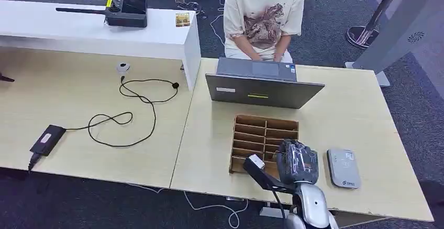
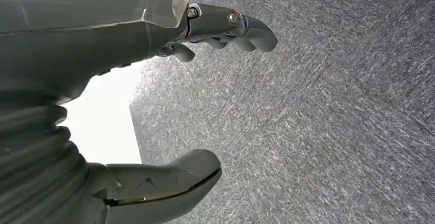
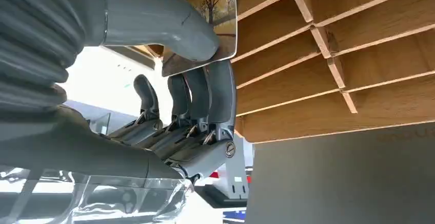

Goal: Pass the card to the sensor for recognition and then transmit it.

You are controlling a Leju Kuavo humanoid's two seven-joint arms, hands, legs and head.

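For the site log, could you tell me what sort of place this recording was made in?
Probably an office or lab test area: light wooden desks on grey carpet, a person working at a laptop, and a card reader beside a slotted wooden card rack.

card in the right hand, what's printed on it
A tree against a warm yellowish sky, on the card gripped by the right hand; clearest in the right wrist view.

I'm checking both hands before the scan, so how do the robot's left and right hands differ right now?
The right hand pinches a card between thumb and fingers; the left hand holds nothing, its fingers apart. The right hand is over the wooden organizer on the table; the left hand hangs above grey carpet.
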